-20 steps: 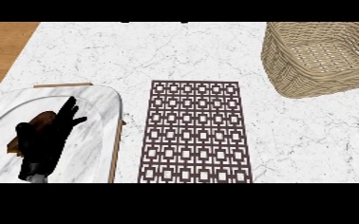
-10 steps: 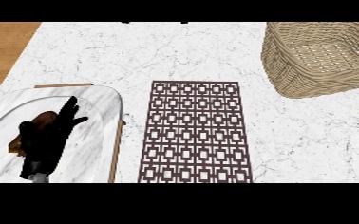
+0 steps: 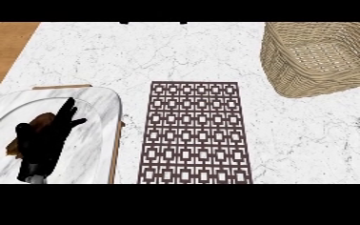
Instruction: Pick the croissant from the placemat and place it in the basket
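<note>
Left hand [image 3: 44,143], well left of the placemat [image 3: 193,133]: fingers stretched long and pointing away toward the far counter [image 3: 141,52], thumb splayed toward the placemat, nothing visibly pinched. Laid palm-down over the croissant [image 3: 38,121], probably so as to cover it from above before closing; cannot tell whether the palm touches it.

Croissant mostly hidden, only brown edges peeking out on the side away from the placemat. Resting on a marble tray [image 3: 98,124] just beside the placemat's left edge, not on the placemat itself.

Placemat flat in the middle, dark lattice pattern, long side running away from the robot.

Basket [image 3: 309,57] beyond the placemat's far right corner, well apart from the hand, mouth up, weave showing inside and no croissant in it. So the task's end state not reached. Likely calls for a carry across the whole placemat, high enough to clear the woven rim.

Right hand nowhere to be seen.
</note>
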